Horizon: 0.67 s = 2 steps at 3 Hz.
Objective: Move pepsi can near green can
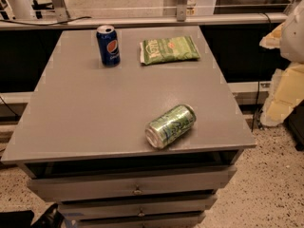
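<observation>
Drawers point(137, 184) sit closest to us, a stack of grey fronts with small knobs, under the grey cabinet top point(95, 108). Down in the bottom left corner is a dark shape point(45, 217), cut off by the frame, and I can't make out what it is.

Over to the arm point(295, 37): it's at the far right edge, a white rounded body with pale cream parts, mostly cut off, beyond the right side of the cabinet and clear of the top. The gripper point(281, 94) looks to be the cream piece lower down in that cluster, hanging beside the cabinet's right edge, well apart from both cans. Open or closed, I cannot tell; it touches nothing on the top.

On the top, the green can point(171, 126) lies on its side near the front edge, right of centre, silver end angled toward us. The pepsi can point(108, 45) stands upright at the back left, logo facing us, well apart from the green can. Just to its right lies a flat green chip bag point(169, 50), near but not touching. Between the two cans is bare grey surface; the bag sits off to the side of that line.

Behind the cabinet runs a grey rail point(142, 20). Speckled floor point(270, 184) shows at lower right.
</observation>
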### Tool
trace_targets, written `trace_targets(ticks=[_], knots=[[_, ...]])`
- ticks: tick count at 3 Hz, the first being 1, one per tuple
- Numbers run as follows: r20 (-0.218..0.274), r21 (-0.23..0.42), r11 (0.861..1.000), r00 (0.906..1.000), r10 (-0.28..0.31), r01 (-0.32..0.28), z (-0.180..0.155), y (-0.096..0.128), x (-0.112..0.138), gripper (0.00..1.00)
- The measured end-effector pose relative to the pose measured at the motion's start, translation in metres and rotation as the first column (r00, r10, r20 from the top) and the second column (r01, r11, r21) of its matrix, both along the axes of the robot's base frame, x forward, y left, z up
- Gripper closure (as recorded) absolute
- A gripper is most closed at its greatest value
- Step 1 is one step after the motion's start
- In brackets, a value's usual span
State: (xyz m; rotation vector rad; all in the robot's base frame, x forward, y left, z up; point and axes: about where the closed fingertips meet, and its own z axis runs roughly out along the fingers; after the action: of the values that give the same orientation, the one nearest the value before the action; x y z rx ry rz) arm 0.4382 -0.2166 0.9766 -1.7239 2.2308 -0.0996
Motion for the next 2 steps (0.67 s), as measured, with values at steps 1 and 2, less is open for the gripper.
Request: trace_targets(ticks=[1,2], knots=[[0.000,0.000,1.000,1.0000,0.000,0.000,0.000,0.000,0.000,0.00],[-0.022,0.092,0.995,0.9994,-0.028,0.030,-0.010,0.009,0.012,0.00]])
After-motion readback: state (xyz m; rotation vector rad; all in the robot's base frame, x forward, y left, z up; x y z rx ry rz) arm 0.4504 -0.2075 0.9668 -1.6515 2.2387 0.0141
